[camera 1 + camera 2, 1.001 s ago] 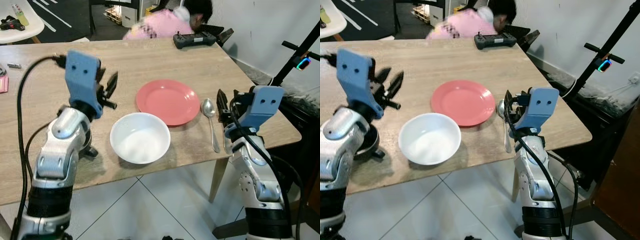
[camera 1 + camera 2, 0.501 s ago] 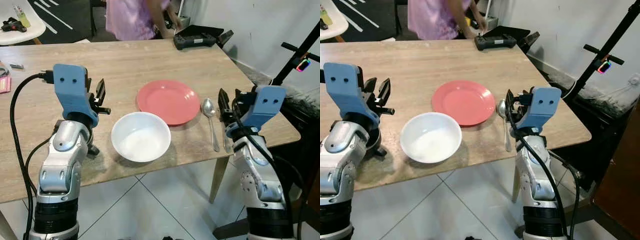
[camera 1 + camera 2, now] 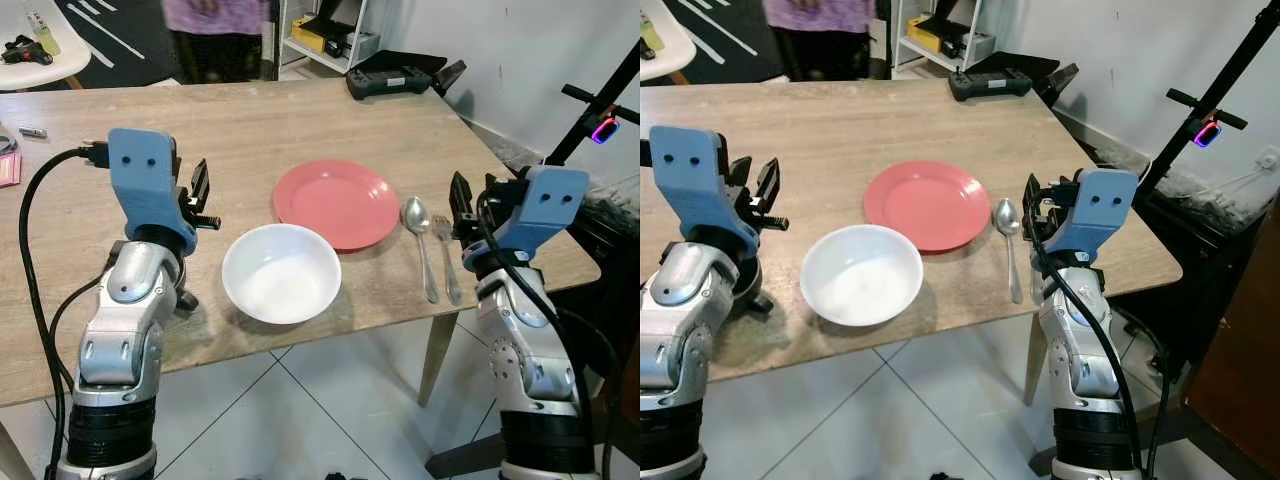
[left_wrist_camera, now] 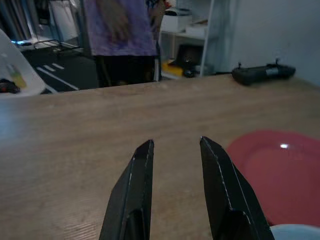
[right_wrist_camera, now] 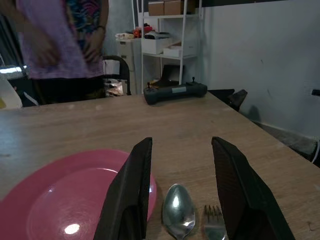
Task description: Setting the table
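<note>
A red plate (image 3: 336,203) lies on the wooden table (image 3: 250,120), with a white bowl (image 3: 281,272) in front of it near the table's front edge. A spoon (image 3: 420,240) and a fork (image 3: 447,262) lie side by side to the right of the plate. My right gripper (image 3: 460,205) hovers open just right of the fork; in the right wrist view its fingers (image 5: 132,190) frame the spoon (image 5: 179,214) and the fork (image 5: 214,227). My left gripper (image 3: 203,192) is open and empty, held above the table left of the bowl.
A black controller (image 3: 390,78) sits at the table's far right corner. A person in a purple top (image 3: 215,15) stands beyond the far edge. A stand with a lit device (image 3: 603,128) is to the right. The tiled floor (image 3: 300,420) lies below the front edge.
My right arm has shifted a little to the right, and a fork now shows beside the spoon. My left arm lowered and turned, then held still. The person stood up and moved left.
</note>
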Controlling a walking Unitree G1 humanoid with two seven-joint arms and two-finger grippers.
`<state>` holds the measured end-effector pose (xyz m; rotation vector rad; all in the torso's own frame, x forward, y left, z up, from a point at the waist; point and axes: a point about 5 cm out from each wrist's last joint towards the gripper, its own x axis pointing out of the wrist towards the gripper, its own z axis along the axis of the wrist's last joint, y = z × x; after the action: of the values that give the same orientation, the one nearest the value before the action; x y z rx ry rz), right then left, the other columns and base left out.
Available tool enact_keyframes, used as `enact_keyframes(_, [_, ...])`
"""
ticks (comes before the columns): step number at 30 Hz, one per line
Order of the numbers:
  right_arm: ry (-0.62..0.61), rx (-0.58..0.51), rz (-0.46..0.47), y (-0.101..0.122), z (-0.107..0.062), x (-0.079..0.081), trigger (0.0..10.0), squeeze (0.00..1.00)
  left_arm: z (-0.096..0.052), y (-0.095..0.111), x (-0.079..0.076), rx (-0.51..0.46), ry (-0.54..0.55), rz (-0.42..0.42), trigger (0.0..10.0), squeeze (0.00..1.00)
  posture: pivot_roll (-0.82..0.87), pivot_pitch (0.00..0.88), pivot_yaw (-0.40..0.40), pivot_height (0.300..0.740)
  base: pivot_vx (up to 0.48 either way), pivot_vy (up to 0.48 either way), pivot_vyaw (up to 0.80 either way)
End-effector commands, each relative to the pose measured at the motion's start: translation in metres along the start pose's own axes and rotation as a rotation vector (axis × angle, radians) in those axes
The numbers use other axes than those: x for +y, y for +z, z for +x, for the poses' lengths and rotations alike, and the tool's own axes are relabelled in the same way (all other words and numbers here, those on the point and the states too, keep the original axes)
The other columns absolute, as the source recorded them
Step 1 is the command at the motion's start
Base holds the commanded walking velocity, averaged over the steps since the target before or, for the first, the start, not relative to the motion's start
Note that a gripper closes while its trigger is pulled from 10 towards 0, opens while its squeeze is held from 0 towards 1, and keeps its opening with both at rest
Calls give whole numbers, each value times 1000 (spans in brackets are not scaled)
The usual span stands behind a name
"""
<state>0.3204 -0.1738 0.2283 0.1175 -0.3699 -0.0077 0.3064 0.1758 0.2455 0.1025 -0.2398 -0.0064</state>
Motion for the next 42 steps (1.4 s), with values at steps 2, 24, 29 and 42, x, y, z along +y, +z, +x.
enact_keyframes(2, [-25,13,11,-5,-7,-4,10000,0,-11,-11,4,49,-1,20,10000,0,50,93,6,740,0,0,0])
enact_keyframes(24, [-84,52,-8,-15,-19,-10,10000,0,-12,-4,-25,-34,-145,95,10000,0,47,99,14,740,0,0,0])
enact_keyframes(29, [-99,35,-7,-12,-18,-13,10000,0,-15,0,-21,-134,-89,157,10000,0,44,96,16,740,0,0,0])
enact_keyframes(42, [-77,27,-12,-11,-14,-10,10000,0,-28,-18,-14,-87,-8,139,10000,0,61,98,-2,740,0,0,0])
